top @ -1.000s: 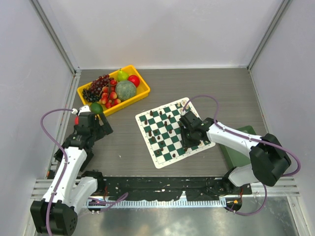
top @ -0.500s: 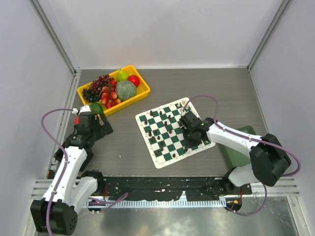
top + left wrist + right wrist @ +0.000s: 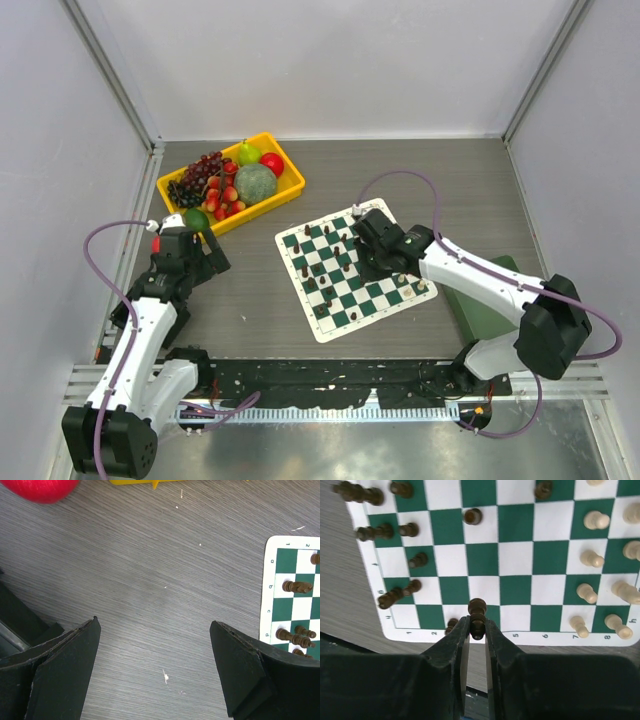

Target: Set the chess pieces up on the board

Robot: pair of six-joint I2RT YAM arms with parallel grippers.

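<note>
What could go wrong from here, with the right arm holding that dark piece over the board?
1. The right gripper pinches the dark piece only at its fingertips, so it may slip or tip over when it is set down on the board.
2. A second dark piece sits close beside one finger. Lowering or opening the gripper there could knock it over.

The white border of the flat green-and-white checkered board (image 3: 530, 635) has printed coordinates. Digits 1, 2, 5, 6, 7 and 8 run along one edge. Letters b, c, d and h stand on the adjoining sides.
</note>
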